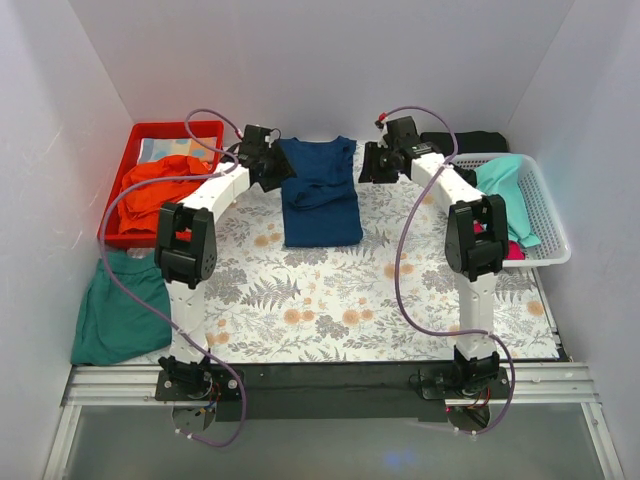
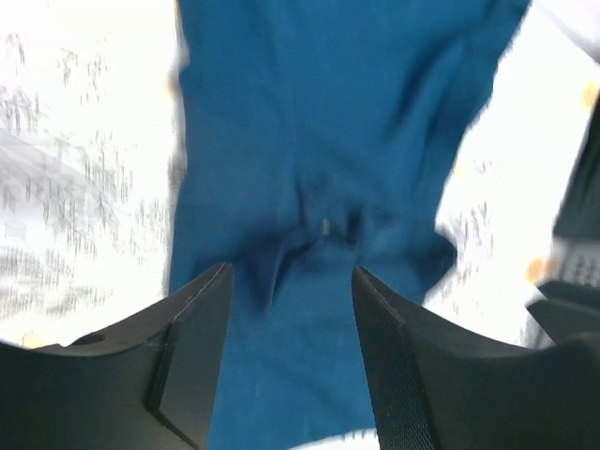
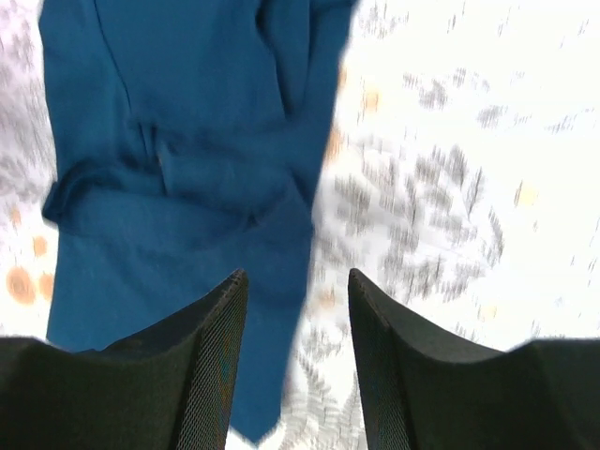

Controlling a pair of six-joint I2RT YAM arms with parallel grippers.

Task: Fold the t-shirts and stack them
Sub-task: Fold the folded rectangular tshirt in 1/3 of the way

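A navy blue t-shirt (image 1: 320, 195) lies partly folded and rumpled on the floral cloth at the far middle of the table. It fills the left wrist view (image 2: 319, 169) and the left half of the right wrist view (image 3: 178, 159). My left gripper (image 1: 275, 165) is open over the shirt's far left edge, holding nothing. My right gripper (image 1: 372, 165) is open just right of the shirt's far right edge, holding nothing. In the wrist views the left gripper (image 2: 291, 281) has blue cloth below its gap, and the right gripper (image 3: 298, 286) straddles the shirt's edge.
A red tray (image 1: 200, 132) at the far left holds orange-red cloth (image 1: 160, 190). A white basket (image 1: 548, 215) at the right holds a turquoise shirt (image 1: 505, 185) and red-pink cloth. A black shirt (image 1: 470, 142) lies behind it. A green shirt (image 1: 120, 310) lies at the near left.
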